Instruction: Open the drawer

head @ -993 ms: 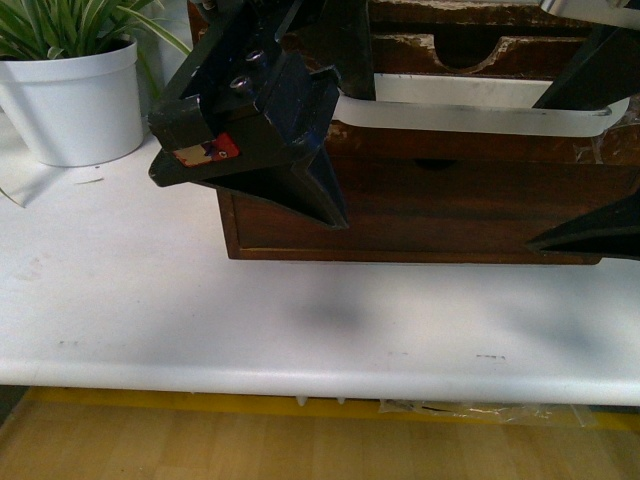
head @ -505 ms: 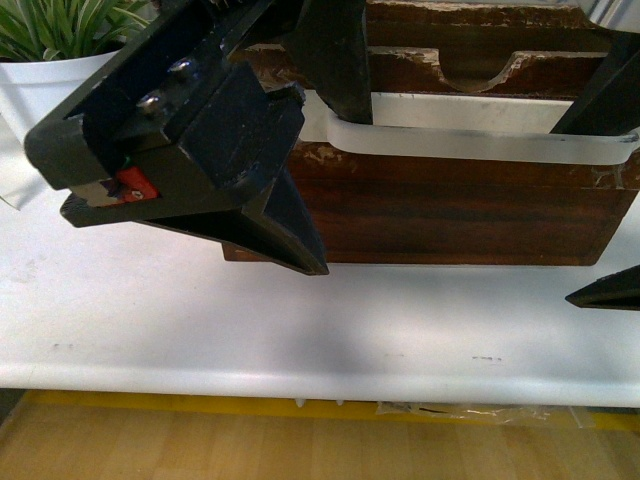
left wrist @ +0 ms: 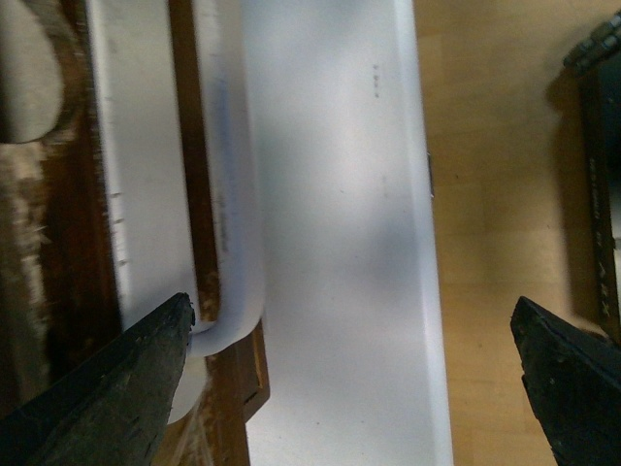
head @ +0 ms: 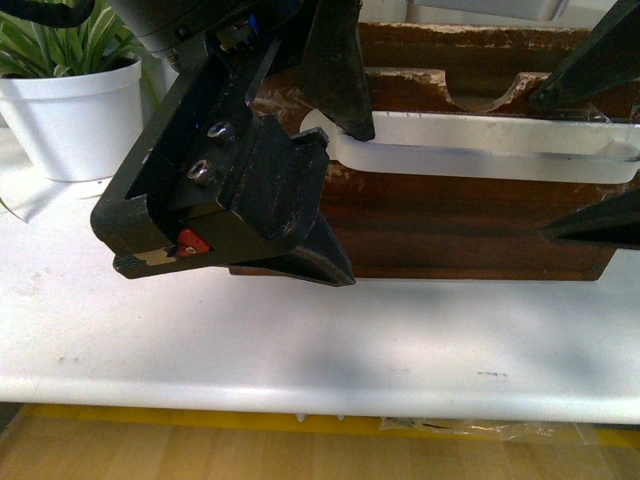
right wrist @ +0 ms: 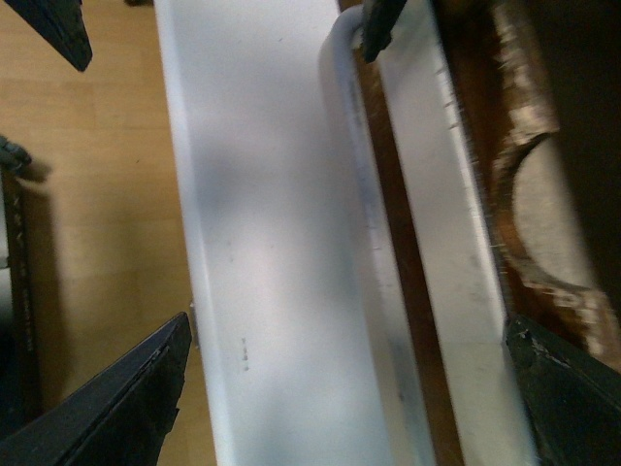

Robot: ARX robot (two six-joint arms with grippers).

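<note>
Left gripper (head: 345, 197) and right gripper (head: 540, 168), jaws spread wide, each with a finger just above handle (head: 480, 160); drawer (head: 450, 220) pulled open, now still.

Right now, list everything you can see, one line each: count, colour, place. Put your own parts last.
drawer: one, dark brown wood with chipped pale edges, on the table, centre to right
handle: one, white, long, across the drawer front
notch: one, half-round, above the handle
plant pot: one, white, green striped leaves, back left on the table
table: one, white, under everything
floor: pale wood, below the table's front edge
left gripper: one, black, open, one finger at the handle's end nearer the pot
right gripper: one, black, open, by the handle's other end
</note>
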